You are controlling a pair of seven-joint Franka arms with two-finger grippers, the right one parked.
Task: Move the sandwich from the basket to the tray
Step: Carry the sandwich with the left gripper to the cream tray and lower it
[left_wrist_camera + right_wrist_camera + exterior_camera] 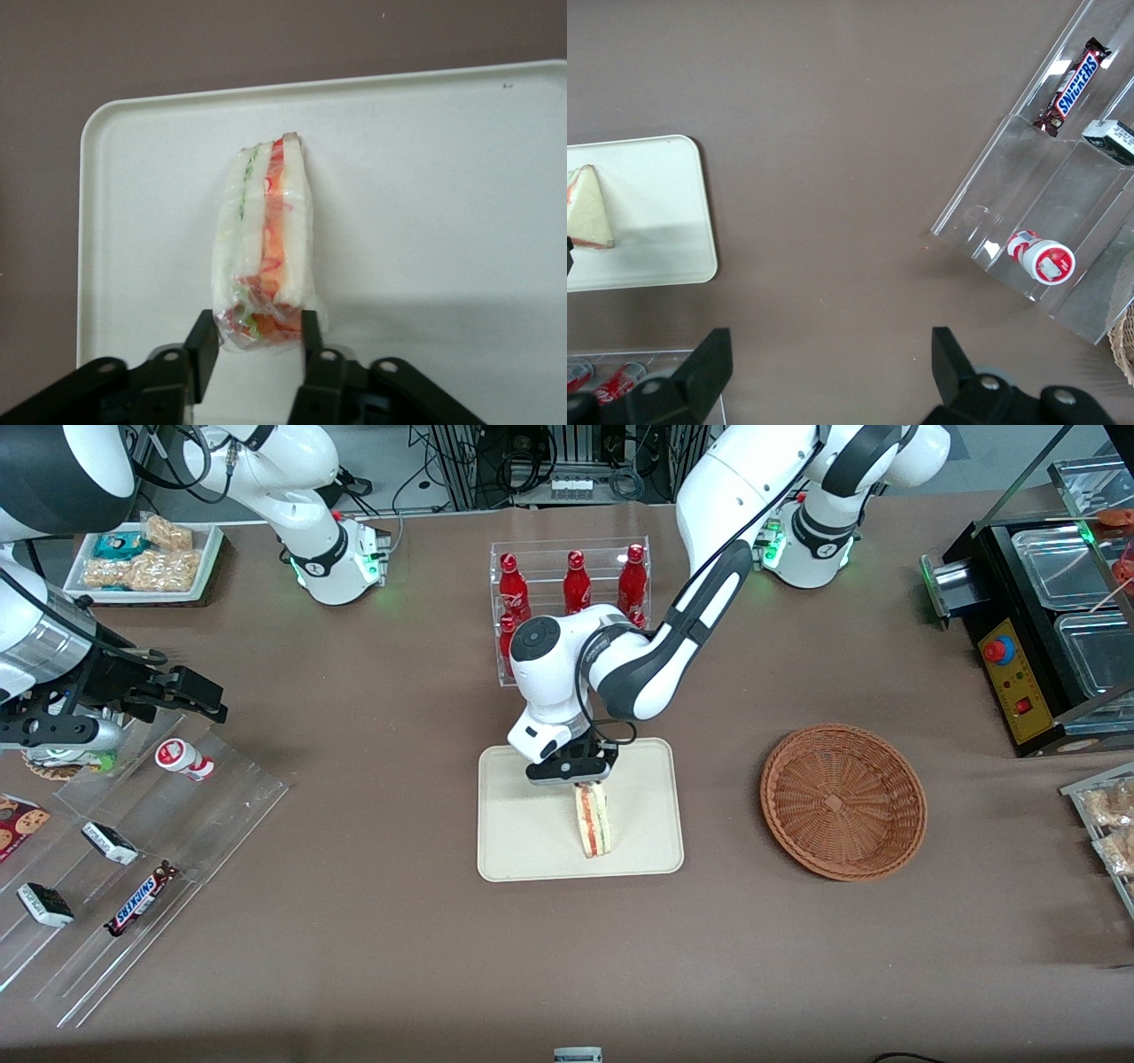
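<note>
The clear-wrapped sandwich (592, 821) (266, 230) rests on edge on the cream tray (532, 841) (425, 177), its red-orange and green layers facing up. My left gripper (589, 784) (259, 332) hangs low over the tray, at the end of the sandwich farther from the front camera. Its two black fingers press on both sides of the wedge's wide end, shut on it. The wicker basket (843, 802) lies beside the tray toward the working arm's end of the table, with nothing in it. The right wrist view shows the sandwich (589, 208) at the left edge of the picture.
A clear rack of red cola bottles (571, 589) stands just farther from the front camera than the tray. Stepped acrylic shelves (133, 850) with snack bars lie toward the parked arm's end. A black appliance (1036, 620) sits at the working arm's end.
</note>
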